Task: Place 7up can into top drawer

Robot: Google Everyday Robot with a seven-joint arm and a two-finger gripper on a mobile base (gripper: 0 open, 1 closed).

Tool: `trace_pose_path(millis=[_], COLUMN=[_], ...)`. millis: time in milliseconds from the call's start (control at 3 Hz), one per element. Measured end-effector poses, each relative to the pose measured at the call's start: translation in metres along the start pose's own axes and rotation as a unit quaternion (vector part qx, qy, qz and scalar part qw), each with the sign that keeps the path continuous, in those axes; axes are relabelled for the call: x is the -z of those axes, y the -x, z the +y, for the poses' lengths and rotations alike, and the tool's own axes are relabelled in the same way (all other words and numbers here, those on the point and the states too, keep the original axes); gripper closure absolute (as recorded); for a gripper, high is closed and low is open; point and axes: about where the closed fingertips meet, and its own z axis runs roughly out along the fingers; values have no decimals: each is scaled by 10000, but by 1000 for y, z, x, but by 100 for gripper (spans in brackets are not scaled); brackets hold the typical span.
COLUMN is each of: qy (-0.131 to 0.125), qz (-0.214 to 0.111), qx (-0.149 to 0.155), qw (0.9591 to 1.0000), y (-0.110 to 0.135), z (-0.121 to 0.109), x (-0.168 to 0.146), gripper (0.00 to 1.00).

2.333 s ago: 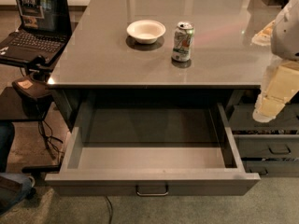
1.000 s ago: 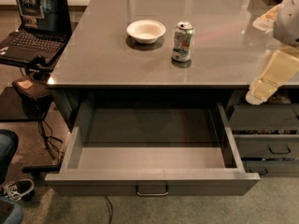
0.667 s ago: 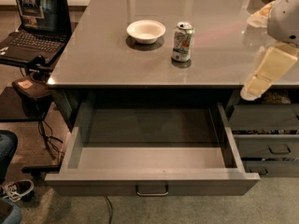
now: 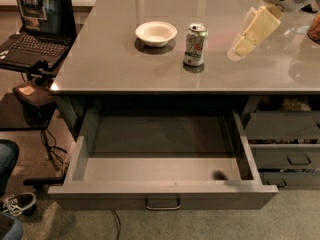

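Note:
The 7up can (image 4: 195,45) stands upright on the grey tabletop (image 4: 110,69), right of centre, white and green with a silver top. The top drawer (image 4: 165,191) is pulled wide open below the table's front edge, and its inside holds nothing; its small loop handle (image 4: 162,203) is centred on the front. My gripper (image 4: 240,48), cream-coloured, hangs above the tabletop to the right of the can, a short gap away, tilted down to the left. It holds nothing.
A white bowl (image 4: 156,33) sits on the table left of the can. An open laptop (image 4: 35,24) stands on a side stand at the left. Narrower grey drawers (image 4: 285,156) are at the right. A person's leg and shoe (image 4: 17,203) are at the bottom left.
My gripper has risen from beside the table's right front edge and moved left over the tabletop, closer to the can. Can, bowl and drawer have not moved.

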Motion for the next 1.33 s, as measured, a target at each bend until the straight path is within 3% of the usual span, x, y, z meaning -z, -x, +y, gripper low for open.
trace_pose_path(millis=[333,667,1000,1333], qy=[5,43,-16,328], qz=[0,-485,-1723,-2200], qx=[-1,-256,-698,-1093], qw=[10000,9985,9826,9688], y=[0,-13,-41,-55], z=[0,-3,-26,-24], x=[0,-10,-39,-76], gripper=[0,0,0,0])
